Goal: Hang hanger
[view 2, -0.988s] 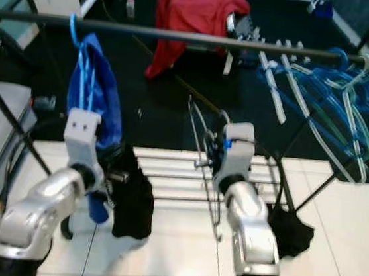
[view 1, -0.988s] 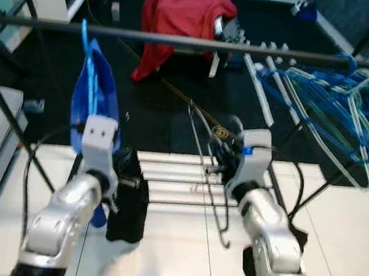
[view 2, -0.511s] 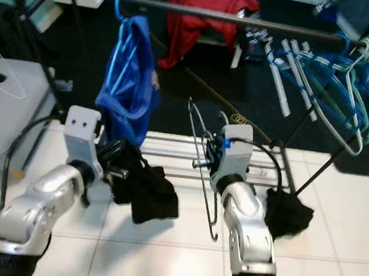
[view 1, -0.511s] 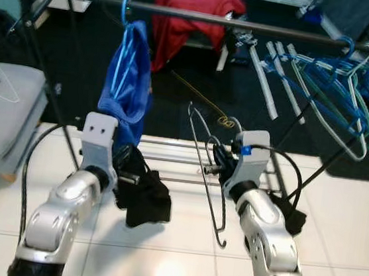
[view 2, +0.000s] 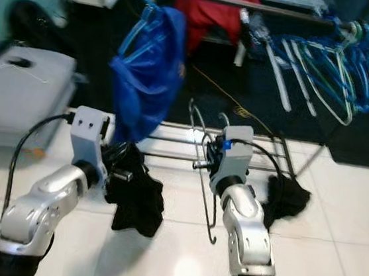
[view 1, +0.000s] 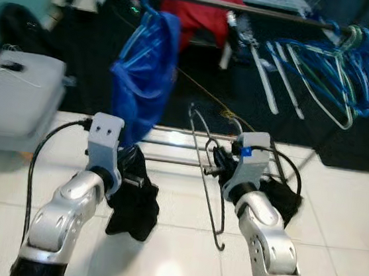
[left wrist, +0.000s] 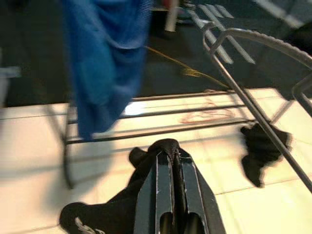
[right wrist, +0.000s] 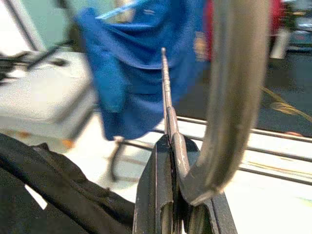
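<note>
In the left eye view, a grey wire hanger [view 1: 208, 174] is pinched by the right gripper [view 1: 215, 169] below a clothes rail [view 1: 252, 10], whose left end bends down. A black garment [view 1: 135, 199] is clamped by the left gripper [view 1: 125, 174]; a blue garment [view 1: 144, 83] hangs from the rail.

In the left wrist view, the fingers [left wrist: 163, 190] are pressed together on the black cloth, their tips buried.

In the right wrist view, the hanger's wire is blurred between the closed fingers [right wrist: 158, 185].
</note>
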Tool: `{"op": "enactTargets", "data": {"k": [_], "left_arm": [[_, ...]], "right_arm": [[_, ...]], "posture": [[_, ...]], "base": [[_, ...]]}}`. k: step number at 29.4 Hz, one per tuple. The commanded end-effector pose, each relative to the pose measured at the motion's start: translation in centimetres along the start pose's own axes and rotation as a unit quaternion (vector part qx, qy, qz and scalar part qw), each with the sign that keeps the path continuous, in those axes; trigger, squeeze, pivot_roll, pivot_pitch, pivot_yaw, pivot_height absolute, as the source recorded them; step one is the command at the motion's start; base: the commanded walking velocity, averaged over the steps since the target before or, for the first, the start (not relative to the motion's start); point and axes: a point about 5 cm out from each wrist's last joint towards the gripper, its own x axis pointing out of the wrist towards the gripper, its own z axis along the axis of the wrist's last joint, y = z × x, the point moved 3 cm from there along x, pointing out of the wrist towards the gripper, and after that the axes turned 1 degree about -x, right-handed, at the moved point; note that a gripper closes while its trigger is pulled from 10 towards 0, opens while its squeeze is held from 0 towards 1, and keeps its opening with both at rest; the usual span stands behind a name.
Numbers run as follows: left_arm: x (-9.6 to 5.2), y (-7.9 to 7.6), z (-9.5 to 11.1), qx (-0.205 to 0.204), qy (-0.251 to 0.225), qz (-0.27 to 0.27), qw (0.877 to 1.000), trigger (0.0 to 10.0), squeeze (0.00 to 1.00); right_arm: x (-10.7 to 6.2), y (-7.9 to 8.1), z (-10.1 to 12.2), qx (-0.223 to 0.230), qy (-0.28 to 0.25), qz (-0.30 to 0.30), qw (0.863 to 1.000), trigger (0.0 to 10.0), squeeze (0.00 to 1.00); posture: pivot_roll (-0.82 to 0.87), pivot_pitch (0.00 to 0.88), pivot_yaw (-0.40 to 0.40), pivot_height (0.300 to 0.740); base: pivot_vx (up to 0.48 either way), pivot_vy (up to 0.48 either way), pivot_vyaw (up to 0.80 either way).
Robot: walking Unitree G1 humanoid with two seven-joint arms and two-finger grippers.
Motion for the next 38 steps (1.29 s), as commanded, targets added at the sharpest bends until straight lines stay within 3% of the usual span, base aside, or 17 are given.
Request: {"op": "enactTargets", "data": {"k": [1, 20, 38], "left_arm": [[0.0, -0.4, 0.1, 0.007, 0.002, -0.014, 1.000, 10.0, 0.00], [0.4, -0.7, -0.2, 0.021, 0.017, -0.030, 0.999, 10.0, 0.00], [1.0, -0.2, -0.5, 0.014, 0.014, -0.002, 1.000, 10.0, 0.00]], "right_arm": [[-0.3, -0.3, -0.2, 0.004, 0.004, -0.009, 1.000, 10.0, 0.00], [-0.3, -0.2, -0.6, 0.014, 0.009, -0.012, 1.000, 10.0, 0.00], [-0.4, 0.6, -1.6, -0.008, 0.043, 0.013, 0.999, 10.0, 0.00]], "posture": [[-0.03, 0.224, -0.063, 0.740], [-0.03, 0.215, -0.047, 0.740], [-0.04, 0.198, -0.051, 0.740]], "base": [[0.000, 0.000, 0.00], [0.000, 0.000, 0.00], [0.000, 0.000, 0.00]]}}
